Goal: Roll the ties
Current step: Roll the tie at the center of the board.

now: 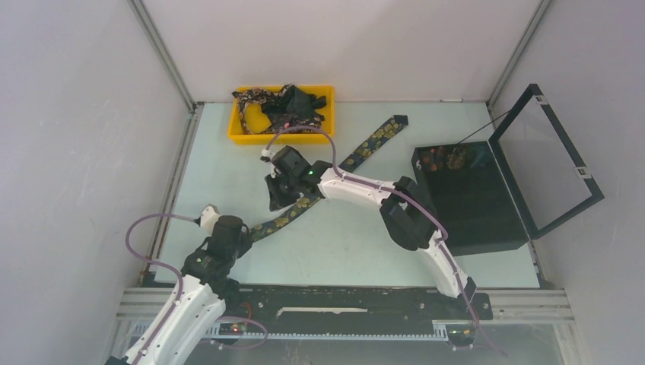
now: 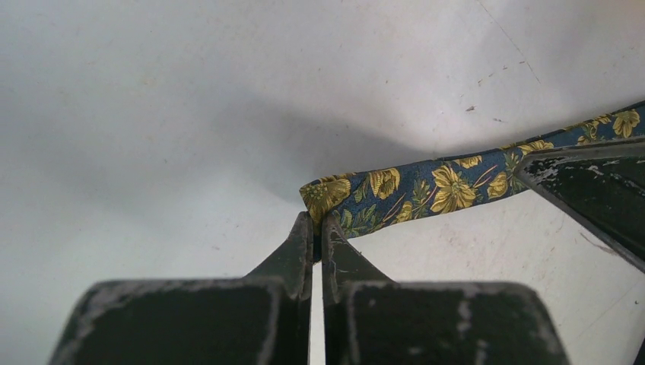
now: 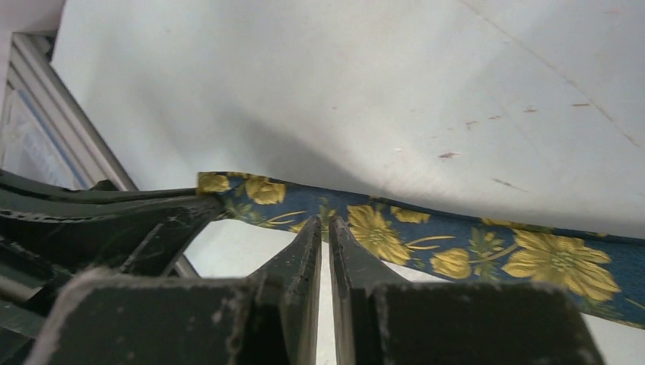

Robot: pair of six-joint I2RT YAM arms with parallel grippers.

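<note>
One tie point(image 1: 373, 144), dark blue with gold flowers, lies stretched in a diagonal across the table. My left gripper point(image 1: 245, 234) is shut on its near end; in the left wrist view the folded end of the tie point(image 2: 426, 186) is pinched between the tips of the left gripper point(image 2: 319, 220). A little further along the tie, my right gripper point(image 1: 283, 199) is shut above the fabric. In the right wrist view the tips of the right gripper point(image 3: 325, 228) stand a thin slit apart over the lower edge of the tie point(image 3: 471, 243). More ties point(image 1: 285, 106) lie heaped in the yellow tray.
The yellow tray point(image 1: 242, 137) stands at the back left. A black box point(image 1: 471, 198) sits at the right with its lid point(image 1: 559, 129) swung open, and small patterned things point(image 1: 445, 158) lie in its far corner. White walls close in the table.
</note>
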